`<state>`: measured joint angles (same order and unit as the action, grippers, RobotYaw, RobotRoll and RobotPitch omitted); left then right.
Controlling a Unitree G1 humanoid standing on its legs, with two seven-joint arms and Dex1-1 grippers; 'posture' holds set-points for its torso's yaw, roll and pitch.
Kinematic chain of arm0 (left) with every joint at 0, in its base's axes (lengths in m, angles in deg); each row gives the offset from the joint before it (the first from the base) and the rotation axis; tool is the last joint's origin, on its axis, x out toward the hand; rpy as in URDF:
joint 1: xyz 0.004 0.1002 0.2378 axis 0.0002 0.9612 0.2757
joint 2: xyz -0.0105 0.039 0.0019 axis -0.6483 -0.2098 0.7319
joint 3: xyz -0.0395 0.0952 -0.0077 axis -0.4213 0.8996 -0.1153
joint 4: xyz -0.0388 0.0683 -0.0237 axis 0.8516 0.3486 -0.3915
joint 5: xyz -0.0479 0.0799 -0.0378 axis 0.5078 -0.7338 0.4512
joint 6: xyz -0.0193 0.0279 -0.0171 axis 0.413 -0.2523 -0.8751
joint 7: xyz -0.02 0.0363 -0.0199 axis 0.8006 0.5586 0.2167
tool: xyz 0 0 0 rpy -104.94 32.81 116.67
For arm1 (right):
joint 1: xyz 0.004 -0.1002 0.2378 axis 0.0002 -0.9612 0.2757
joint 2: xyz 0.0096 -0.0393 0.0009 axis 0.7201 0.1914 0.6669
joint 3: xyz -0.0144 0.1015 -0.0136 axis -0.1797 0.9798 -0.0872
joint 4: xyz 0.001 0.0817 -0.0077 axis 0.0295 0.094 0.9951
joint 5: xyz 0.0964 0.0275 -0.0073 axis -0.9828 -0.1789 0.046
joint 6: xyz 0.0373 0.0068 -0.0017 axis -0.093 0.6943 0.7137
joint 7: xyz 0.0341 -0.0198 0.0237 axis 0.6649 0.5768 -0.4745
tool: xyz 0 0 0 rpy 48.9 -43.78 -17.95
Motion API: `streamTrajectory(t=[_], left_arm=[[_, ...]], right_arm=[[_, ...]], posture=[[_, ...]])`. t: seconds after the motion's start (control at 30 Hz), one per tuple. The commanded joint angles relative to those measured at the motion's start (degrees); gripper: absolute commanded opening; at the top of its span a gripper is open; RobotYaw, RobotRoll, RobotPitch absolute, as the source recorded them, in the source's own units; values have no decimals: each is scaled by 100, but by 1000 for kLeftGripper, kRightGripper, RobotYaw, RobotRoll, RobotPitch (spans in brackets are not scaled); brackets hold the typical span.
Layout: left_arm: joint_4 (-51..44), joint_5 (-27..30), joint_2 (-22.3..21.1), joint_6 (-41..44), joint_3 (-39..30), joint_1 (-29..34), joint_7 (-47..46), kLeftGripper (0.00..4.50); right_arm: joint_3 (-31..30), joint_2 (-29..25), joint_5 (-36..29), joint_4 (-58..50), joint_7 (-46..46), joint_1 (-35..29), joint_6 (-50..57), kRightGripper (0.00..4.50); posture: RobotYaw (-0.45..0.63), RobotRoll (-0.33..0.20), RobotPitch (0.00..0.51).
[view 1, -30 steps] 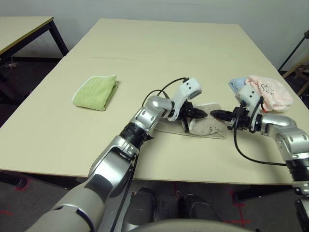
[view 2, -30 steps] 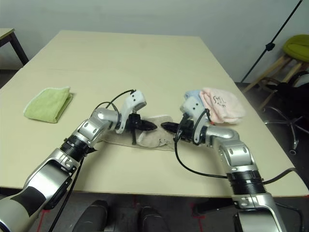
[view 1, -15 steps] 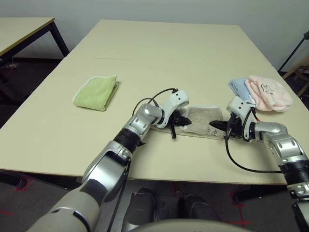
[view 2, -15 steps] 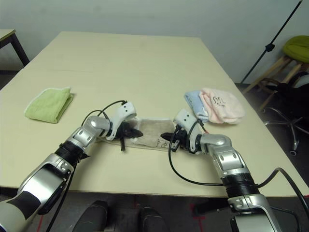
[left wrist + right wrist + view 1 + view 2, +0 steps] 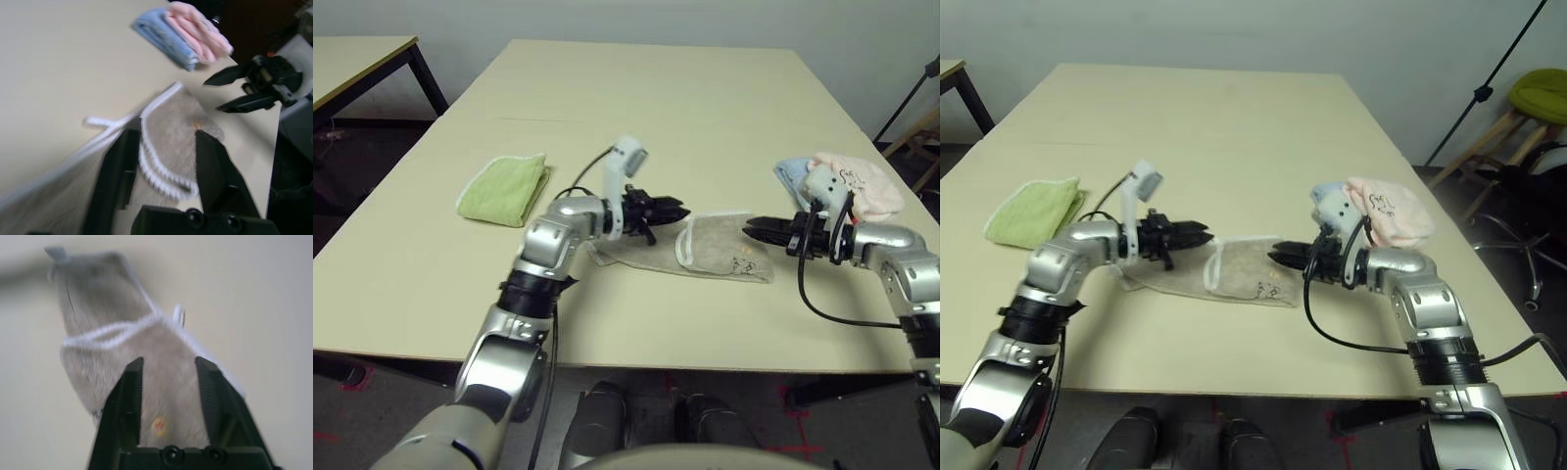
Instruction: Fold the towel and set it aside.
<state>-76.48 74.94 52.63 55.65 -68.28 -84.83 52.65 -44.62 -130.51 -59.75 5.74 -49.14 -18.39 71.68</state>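
Both end effectors apart, towel lying loose on the surface between them.

Head views: towel (image 5: 705,247), taupe with white edging, lies folded over at the near middle of the surface (image 5: 636,117); left end effector (image 5: 671,209) hovers at its 10 o'clock end, fingers spread, gripping nothing; right end effector (image 5: 756,228) hovers at its 3 o'clock end, fingers spread, gripping nothing. Green folded towel (image 5: 505,187) sits well apart at 9 o'clock; blue cloth (image 5: 790,175) and pink cloth (image 5: 862,186) touch each other at 2 o'clock of the towel.
Left wrist view: own fingers (image 5: 213,164) parted above the towel's white-edged fold, opposite end effector open beyond.
Right wrist view: own fingers (image 5: 131,396) parted over the towel, small orange-yellow mark (image 5: 158,426) between them.
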Motion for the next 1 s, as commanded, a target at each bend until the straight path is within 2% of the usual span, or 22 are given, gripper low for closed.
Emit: streamTrajectory(t=[0.03, 0.13, 0.2, 0.37, 0.47, 0.57, 0.73, 0.9, 1.0], left_arm=[[-663, 564, -103, 1299, -575, 285, -367, 3554], [-1042, 863, 50, 2506, -1320, 384, -706, 4486], [-1158, 1102, 168, 3037, -1687, 459, -875, 4486], [-1206, 2036, 438, 3143, -1944, 959, -1751, 4486], [-968, 2307, 1014, 3143, -2278, 1058, -2721, 4486], [-796, 2477, 1360, 3143, -2395, 1225, -3540, 4486], [-560, 3258, 1401, 3143, -2227, 1483, -4445, 4486], [-347, 4612, 1128, 3143, -2126, 1649, -5330, 4486], [-204, 5435, 1252, 3143, -2343, 1578, -5945, 4486]], right_arm=[[57, -174, -39, 87, -551, 199, -620, 3444], [-26, -389, 53, 378, -978, 406, -861, 4477], [-40, -475, 46, 516, -1181, 503, -965, 4477], [6, -631, -58, 685, -1711, 704, -1146, 4477], [40, -749, -110, 741, -1986, 756, -1130, 4477], [74, -889, -112, 770, -2102, 752, -1037, 4477], [189, -1112, -196, 605, -2185, 612, -920, 4477], [357, -1429, -338, 412, -2262, 455, -727, 4477], [435, -1487, -422, 271, -2223, 342, -580, 4477]], posture=[[195, 0, 107], [206, 0, 104], [211, 0, 103], [215, 0, 102], [209, 0, 103], [201, 0, 105], [167, 0, 111], [152, 0, 110], [146, 0, 105]])
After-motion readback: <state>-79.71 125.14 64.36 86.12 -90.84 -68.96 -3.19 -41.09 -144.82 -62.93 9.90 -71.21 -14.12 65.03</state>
